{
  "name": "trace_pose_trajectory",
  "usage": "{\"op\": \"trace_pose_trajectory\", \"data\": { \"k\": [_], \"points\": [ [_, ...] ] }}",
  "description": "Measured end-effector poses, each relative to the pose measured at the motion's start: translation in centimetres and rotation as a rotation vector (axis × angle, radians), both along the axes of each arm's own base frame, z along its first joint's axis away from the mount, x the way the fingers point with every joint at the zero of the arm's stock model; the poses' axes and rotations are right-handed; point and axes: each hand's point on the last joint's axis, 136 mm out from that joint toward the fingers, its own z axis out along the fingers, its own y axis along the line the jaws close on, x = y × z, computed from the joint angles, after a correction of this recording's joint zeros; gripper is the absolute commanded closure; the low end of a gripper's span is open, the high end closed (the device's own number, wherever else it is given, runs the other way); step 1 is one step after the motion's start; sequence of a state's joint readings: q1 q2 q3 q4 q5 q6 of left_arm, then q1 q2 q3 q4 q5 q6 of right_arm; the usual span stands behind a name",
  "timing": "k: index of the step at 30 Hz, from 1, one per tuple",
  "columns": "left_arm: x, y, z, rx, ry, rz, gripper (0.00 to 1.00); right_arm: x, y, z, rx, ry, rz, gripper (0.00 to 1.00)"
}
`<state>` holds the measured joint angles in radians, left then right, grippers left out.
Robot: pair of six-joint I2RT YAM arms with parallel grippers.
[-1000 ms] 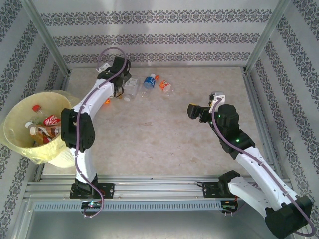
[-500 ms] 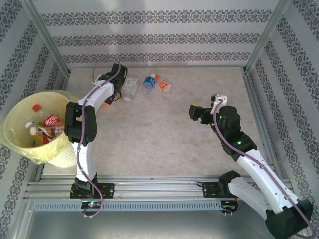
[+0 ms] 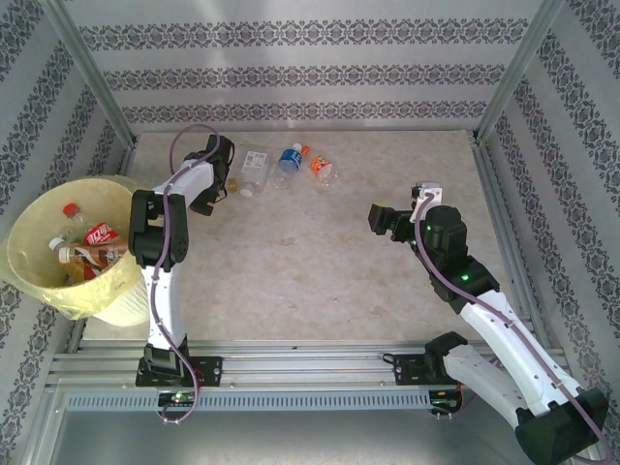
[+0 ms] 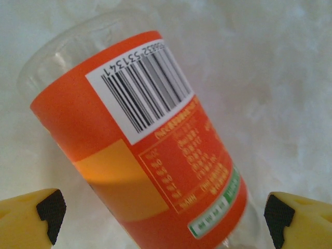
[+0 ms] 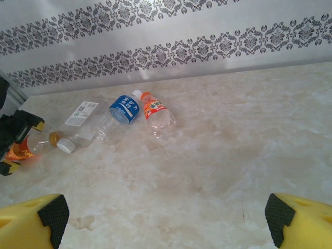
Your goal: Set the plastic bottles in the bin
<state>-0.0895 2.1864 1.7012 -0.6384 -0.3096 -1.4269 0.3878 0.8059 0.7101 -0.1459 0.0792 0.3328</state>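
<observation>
Upper left of the overhead frame, the left gripper (image 4: 160, 211) hangs with its jaws spread wide. An orange-labelled bottle (image 4: 155, 155) lies between the pads on the marbled table (image 3: 320, 281), and neither pad is seen touching it. Just right of it, along the back wall, lie a white-labelled bottle (image 3: 254, 167), a blue-labelled bottle (image 3: 290, 158) and an orange-capped bottle (image 3: 323, 170). Centre right, the right gripper (image 3: 376, 215) is equally wide open and empty. At the left edge, the yellow-lined bin (image 3: 24, 276) holds a heap of bottles (image 3: 92, 242).
</observation>
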Motion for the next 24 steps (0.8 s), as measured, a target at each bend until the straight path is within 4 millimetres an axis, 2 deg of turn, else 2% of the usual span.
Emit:
{"op": "trace_pose_trajectory", "data": {
  "k": [5, 7, 11, 13, 17, 21, 24],
  "points": [
    [0.2, 0.0, -1.6, -0.003, 0.019, 0.018, 0.03, 0.0, 0.0, -0.1, -0.001, 0.002, -0.003, 0.02],
    [0.4, 0.1, -1.6, -0.003, 0.015, 0.022, 0.08, 0.0, -0.1, -0.1, -0.002, 0.002, -0.003, 0.02],
    [1.0, 0.5, -1.7, -0.009, 0.001, 0.031, 0.24, 0.0, -0.1, -0.1, -0.003, 0.005, -0.004, 0.02],
    [1.5, 0.6, -1.7, -0.010, -0.019, 0.024, 0.27, 0.0, -0.1, -0.1, -0.004, 0.005, -0.007, 0.02],
    [1.5, 0.6, -1.9, 0.004, -0.009, -0.046, 0.35, 0.0, -0.2, -0.1, -0.005, 0.004, -0.010, 0.02],
    [2.8, 0.3, -1.7, 0.015, -0.039, -0.138, 0.44, 0.0, -0.2, -0.1, -0.005, 0.004, -0.010, 0.02],
    [3.6, -0.1, -1.5, 0.023, -0.062, -0.209, 0.47, 0.0, -0.2, -0.1, -0.004, 0.004, -0.010, 0.02]
  ]
}}
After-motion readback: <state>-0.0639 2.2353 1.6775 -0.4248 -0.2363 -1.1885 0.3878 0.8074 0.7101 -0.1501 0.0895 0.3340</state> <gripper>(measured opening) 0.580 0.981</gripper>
